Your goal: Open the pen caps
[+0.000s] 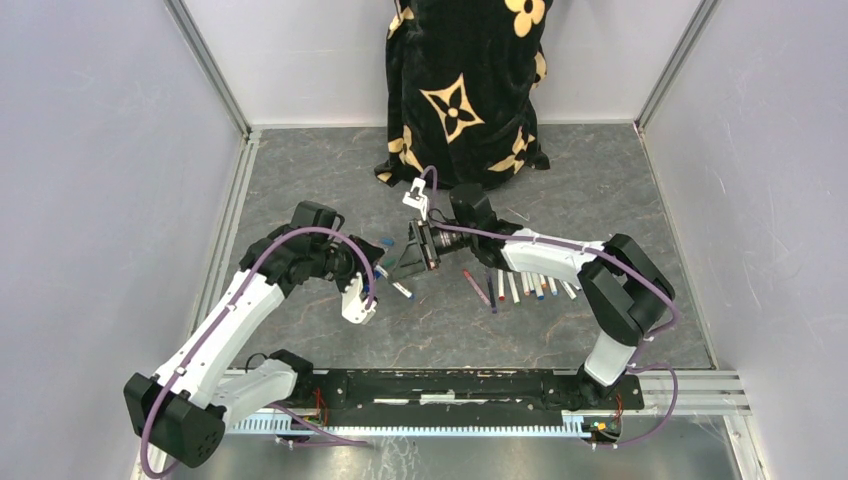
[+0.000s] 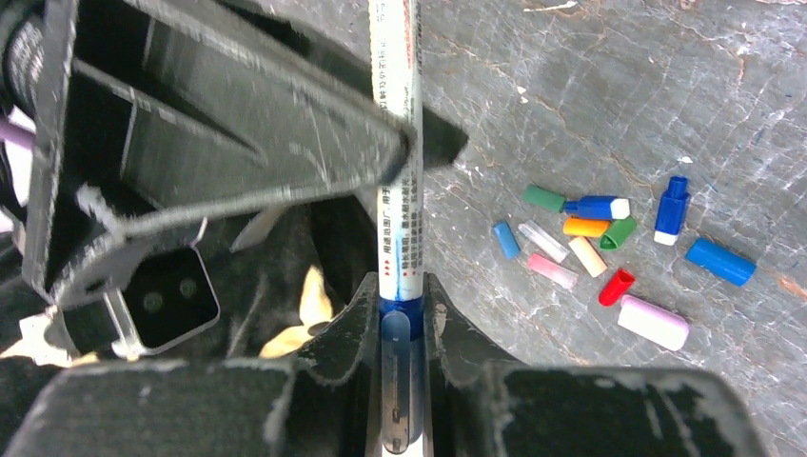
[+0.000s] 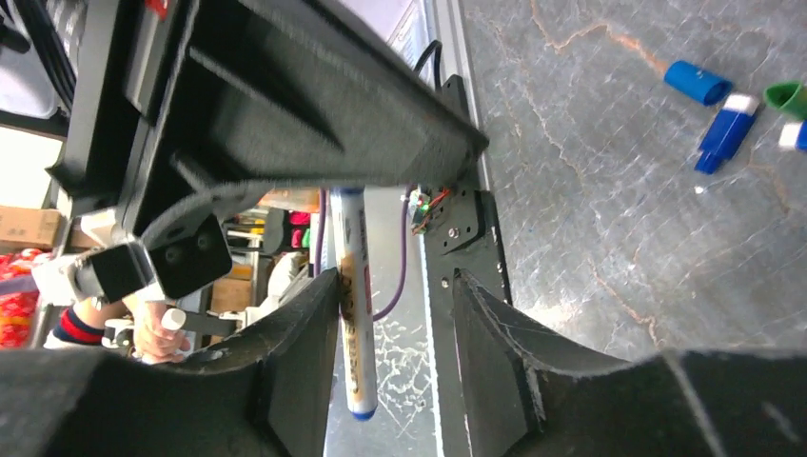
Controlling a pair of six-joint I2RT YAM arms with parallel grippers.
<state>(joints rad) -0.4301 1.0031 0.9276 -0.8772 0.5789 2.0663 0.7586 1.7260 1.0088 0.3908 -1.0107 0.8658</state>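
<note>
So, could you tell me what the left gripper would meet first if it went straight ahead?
Probably the right gripper, just ahead along the pen that the left gripper holds; depth is unclear.

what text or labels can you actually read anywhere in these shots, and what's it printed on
Nothing reads clearly.
thin white pen barrel with a blue band, left wrist view: column of small black print with red marks, apparently Chinese characters, too blurred to read.
Same barrel, right wrist view: brownish print, unreadable.
black cloth with beige flower motifs: pattern only, no letters.
</note>
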